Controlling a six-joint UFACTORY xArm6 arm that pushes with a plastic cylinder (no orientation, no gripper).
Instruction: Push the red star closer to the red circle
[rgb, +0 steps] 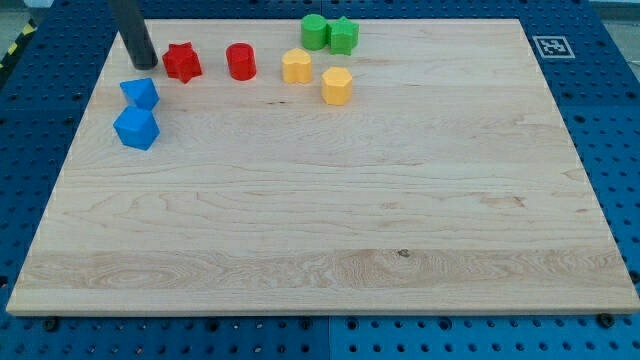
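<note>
The red star (182, 62) lies near the view's top left on the wooden board (330, 200). The red circle (241, 61) stands just to its right, with a small gap between them. My tip (143, 64) is at the star's left side, close to it or just touching; the dark rod rises out of the view's top.
Two blue blocks (139, 94) (136, 128) lie below my tip at the left. Two yellow blocks (296, 66) (337, 85) lie right of the red circle. A green circle (314, 31) and a green block (343, 35) sit by the top edge.
</note>
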